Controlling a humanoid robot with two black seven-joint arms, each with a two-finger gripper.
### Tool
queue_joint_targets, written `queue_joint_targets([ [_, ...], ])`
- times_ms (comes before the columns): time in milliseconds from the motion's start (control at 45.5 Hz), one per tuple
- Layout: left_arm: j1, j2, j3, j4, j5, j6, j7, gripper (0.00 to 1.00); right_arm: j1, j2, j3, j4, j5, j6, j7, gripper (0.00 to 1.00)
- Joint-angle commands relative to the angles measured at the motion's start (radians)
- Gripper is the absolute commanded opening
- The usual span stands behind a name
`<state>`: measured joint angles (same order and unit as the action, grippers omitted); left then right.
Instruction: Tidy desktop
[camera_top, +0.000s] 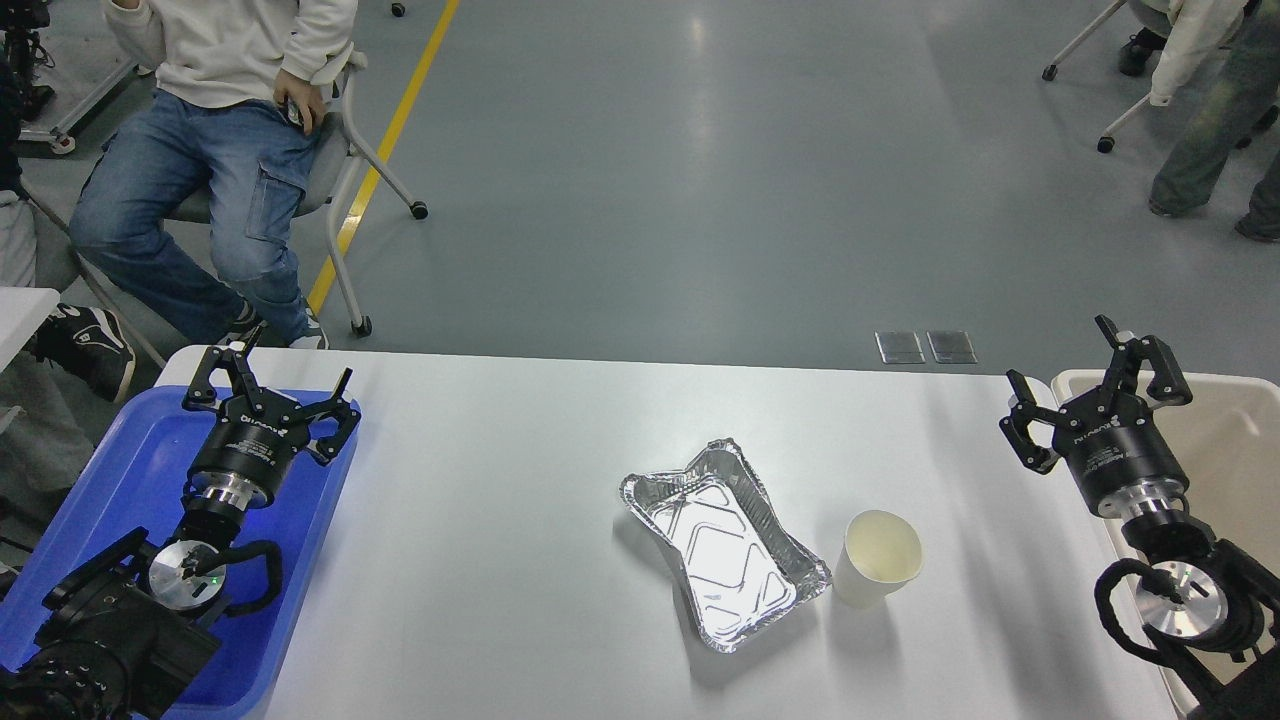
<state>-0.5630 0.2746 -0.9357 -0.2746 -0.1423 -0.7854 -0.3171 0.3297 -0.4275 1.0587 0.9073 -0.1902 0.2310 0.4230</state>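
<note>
The white desktop (500, 560) fills the lower half of the head view. A dented, empty foil tray (722, 540) lies near its middle. Just to the tray's right stands an empty cream paper cup (878, 570). My left gripper (285, 375) hovers open over the blue tray (120, 470) at the left edge, holding nothing. Far to the right, my right gripper (1075, 365) is open above the edge of the beige bin (1230, 450), well clear of the cup.
A seated person in jeans (200, 180) on a wheeled chair is just beyond the table's far left corner. More people and chair legs are at the far right. Grey floor with a yellow line (390, 130) lies beyond the table.
</note>
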Motion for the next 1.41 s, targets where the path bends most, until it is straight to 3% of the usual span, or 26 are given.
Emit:
queue_joint_targets([
  [0,0.000,0.000,0.000,0.000,0.000,0.000,0.003,1.00,0.005,0.001,-0.002,-0.001,0.000,-0.001,0.000,1.00],
  [1383,-0.002,0.000,0.000,-0.001,0.003,0.000,0.001,1.00,0.064,0.019,-0.019,-0.007,-0.018,-0.055,-0.009,1.00],
])
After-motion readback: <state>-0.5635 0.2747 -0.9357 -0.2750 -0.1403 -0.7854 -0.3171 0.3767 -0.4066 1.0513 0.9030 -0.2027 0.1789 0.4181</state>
